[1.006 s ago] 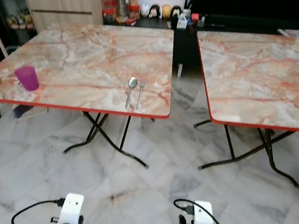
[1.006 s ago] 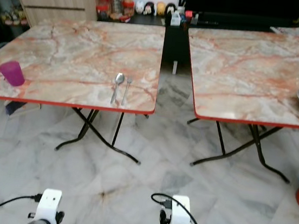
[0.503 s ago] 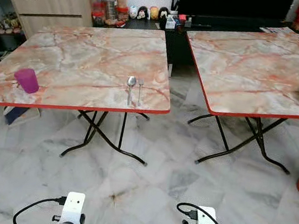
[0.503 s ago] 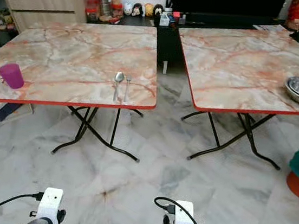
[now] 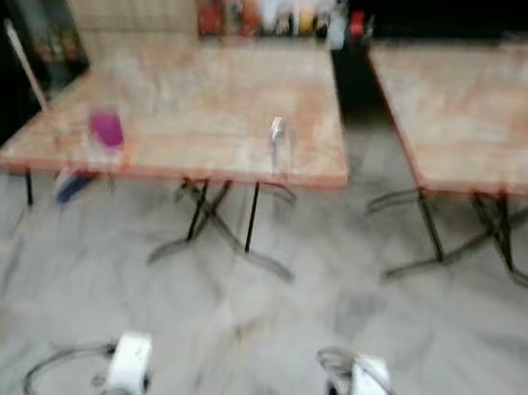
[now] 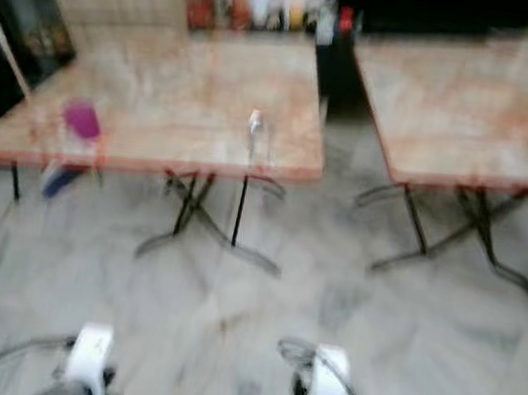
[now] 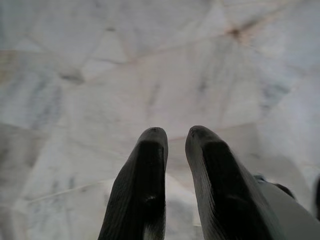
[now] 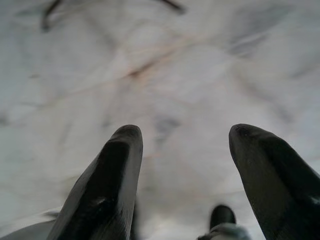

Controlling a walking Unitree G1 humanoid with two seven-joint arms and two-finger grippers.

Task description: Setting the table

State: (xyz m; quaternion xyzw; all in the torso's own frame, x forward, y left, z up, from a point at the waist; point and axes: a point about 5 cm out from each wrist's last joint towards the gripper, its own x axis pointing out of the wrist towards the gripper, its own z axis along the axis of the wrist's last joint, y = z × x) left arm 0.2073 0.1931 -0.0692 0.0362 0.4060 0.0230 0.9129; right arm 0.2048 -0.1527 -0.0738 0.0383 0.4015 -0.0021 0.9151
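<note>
While both arms move over floor, left end effector (image 7: 172,150) nearly clenched, right end effector (image 8: 185,150) released; spoon (image 5: 276,133), purple cup (image 5: 107,127) wait on counter (image 5: 200,93) at 11 o'clock.

Marble-look table (image 5: 190,92), red-edged; glossy marble floor (image 5: 262,294); shiny spoon (image 5: 276,132).

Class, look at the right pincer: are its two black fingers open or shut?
Open: the right pincer shows a wide gap between its fingertips, with only pale marble floor beyond, nothing held.
</note>
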